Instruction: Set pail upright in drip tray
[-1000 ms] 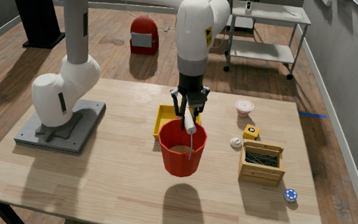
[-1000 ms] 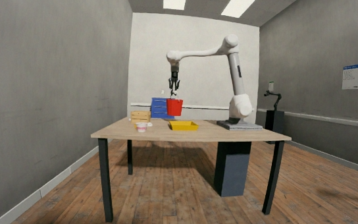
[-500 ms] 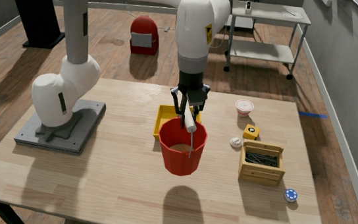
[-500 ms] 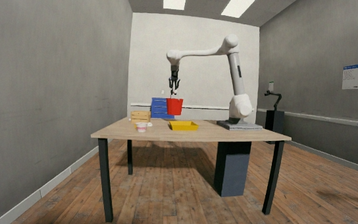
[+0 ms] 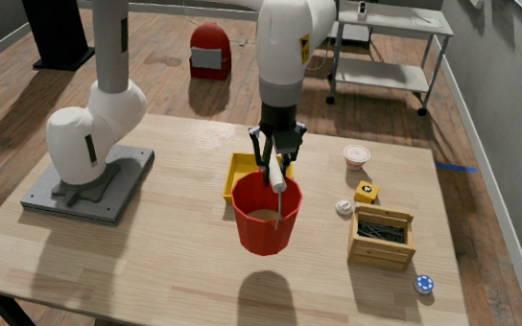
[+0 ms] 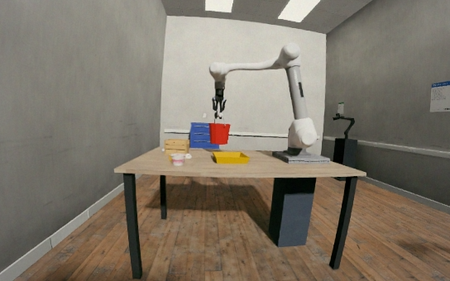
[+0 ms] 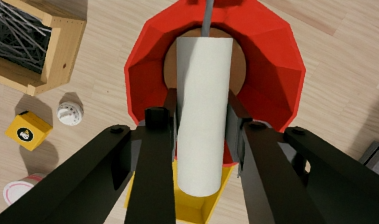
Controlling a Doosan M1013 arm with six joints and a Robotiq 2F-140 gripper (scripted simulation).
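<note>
The red pail [image 5: 266,218] hangs upright in the air from its wire bail, well above the table. My gripper [image 5: 274,173] is shut on the white roller grip of the pail's handle [image 5: 275,176]. In the wrist view the white handle grip [image 7: 204,115] sits between my fingers, with the pail [image 7: 215,75] below it. The yellow drip tray [image 5: 245,173] lies on the table behind the pail, partly hidden by it. In the exterior view the pail [image 6: 219,133] hangs above and slightly left of the tray [image 6: 230,157].
A wooden crate of nails [image 5: 381,236] stands to the right. Near it are a yellow cube [image 5: 367,192], a small white round piece [image 5: 344,207], a pink-rimmed cup [image 5: 356,156] and a blue-white disc [image 5: 423,284]. The arm's base [image 5: 88,179] is at the left.
</note>
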